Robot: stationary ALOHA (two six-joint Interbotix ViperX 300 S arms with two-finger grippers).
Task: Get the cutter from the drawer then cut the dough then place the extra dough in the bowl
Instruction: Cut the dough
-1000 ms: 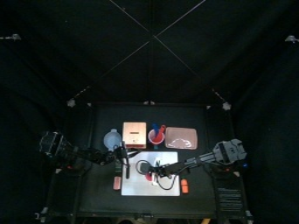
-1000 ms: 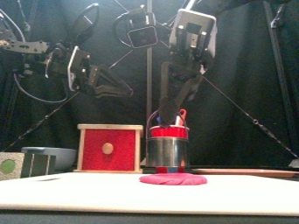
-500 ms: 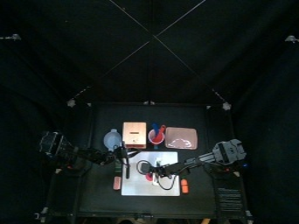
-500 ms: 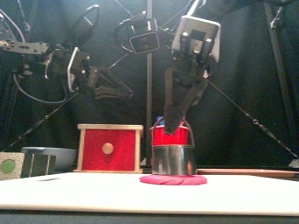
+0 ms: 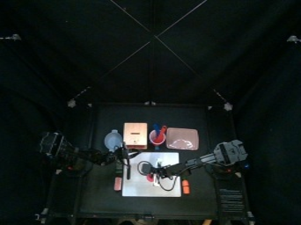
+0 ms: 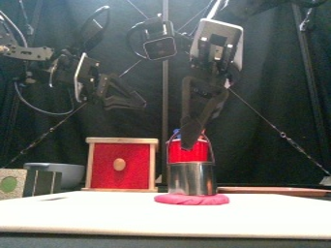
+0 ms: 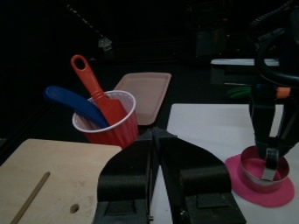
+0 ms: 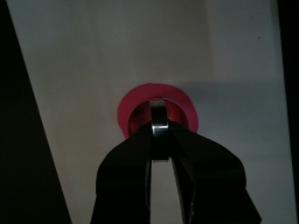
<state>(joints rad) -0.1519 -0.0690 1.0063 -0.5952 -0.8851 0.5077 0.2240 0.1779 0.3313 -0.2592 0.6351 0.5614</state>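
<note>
- My right claw is closed on the wire handle of the round metal cutter. It grips from above, and my arm slants down to it from the right.
- The cutter stands upright on the flat disc of pink-red dough, about at the disc's middle. A rim of dough shows around its foot.
- The dough lies on the white cutting board, which fills the front part of the table.
- My left claw holds nothing, and its jaws lie close together with only a thin line between them. It hangs high over the left part of the table, near the wooden box and well apart from the cutter.
- The box stands behind the board on the left, with its red drawer front facing the table's front edge.
- The blue-grey bowl sits just to the left of the box.
- The red cup stands just to the right of the box, straight behind the cutter in the front view. A blue tool and a red tool lean in it.
- The pink tray lies flat on the cup's far right side, behind the board.
</note>
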